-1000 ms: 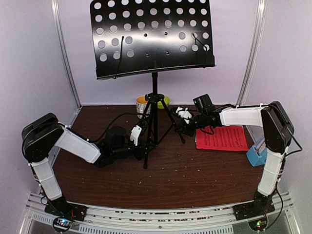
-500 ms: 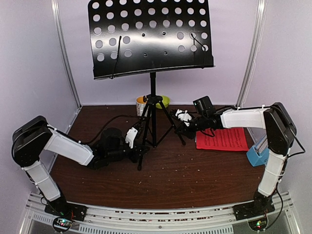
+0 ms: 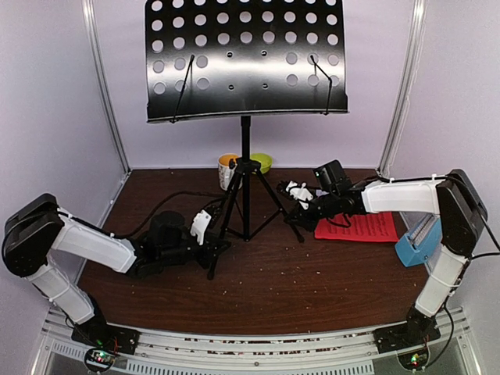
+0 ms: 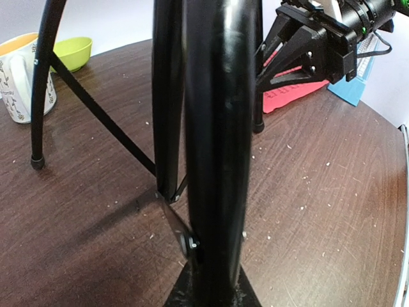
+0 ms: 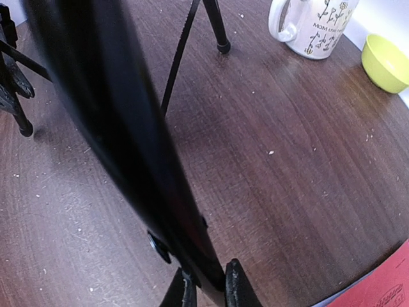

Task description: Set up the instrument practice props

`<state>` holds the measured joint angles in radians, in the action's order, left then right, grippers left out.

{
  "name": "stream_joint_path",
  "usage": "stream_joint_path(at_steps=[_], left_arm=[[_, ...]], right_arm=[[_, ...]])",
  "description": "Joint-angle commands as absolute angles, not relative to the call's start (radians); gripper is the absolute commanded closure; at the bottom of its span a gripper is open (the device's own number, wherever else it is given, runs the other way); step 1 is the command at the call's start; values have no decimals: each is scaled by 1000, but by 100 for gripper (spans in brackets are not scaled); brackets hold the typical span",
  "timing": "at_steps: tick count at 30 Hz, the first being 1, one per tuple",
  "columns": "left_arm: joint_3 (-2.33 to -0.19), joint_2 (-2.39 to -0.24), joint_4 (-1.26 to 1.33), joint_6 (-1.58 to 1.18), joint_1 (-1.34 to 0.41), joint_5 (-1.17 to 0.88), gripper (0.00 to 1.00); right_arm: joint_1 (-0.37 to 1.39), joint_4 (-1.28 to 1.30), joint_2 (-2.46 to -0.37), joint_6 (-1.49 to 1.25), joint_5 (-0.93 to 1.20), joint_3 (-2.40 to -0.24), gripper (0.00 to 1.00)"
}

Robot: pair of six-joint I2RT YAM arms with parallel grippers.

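The black music stand (image 3: 245, 156) stands at the table's back middle, its perforated desk (image 3: 242, 58) high up and its tripod legs spread. My left gripper (image 3: 206, 237) is shut on the stand's front left leg (image 4: 217, 160), low near the foot. My right gripper (image 3: 298, 201) is shut on the right leg (image 5: 121, 134); its fingertips (image 5: 238, 288) clamp the tube. The red sheet-music page (image 3: 361, 226) lies flat at the right, beside my right gripper. The light-blue open box stands at the far right edge. No pale page shows clearly.
A white-and-orange mug (image 3: 226, 168) and a small green bowl (image 3: 262, 162) sit behind the tripod. Both also show in the right wrist view, the mug (image 5: 316, 25) beside the bowl (image 5: 386, 61). Booth posts and walls close in the table sides.
The tripod legs have spread wider. My left gripper has drawn its leg left and toward the near edge, and my right gripper has drawn its leg to the right.
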<state>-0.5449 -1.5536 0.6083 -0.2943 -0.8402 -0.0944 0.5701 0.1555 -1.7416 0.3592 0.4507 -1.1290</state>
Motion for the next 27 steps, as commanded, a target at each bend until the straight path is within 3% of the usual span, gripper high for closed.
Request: stream_joint_path(at_steps=[1,14,27], left_arm=[[-467,-1504,487,-380,-815,14,100],[-367,-1529,500,-441,-815,100,100],[-505,-1680,496,-400,-725,121,100]], right_arm=[[526,220,-1669,173,280,-1099,100],[527,338,-1694,149,140,-1129,100],[535,372,-1934,227,85,-1493,100]])
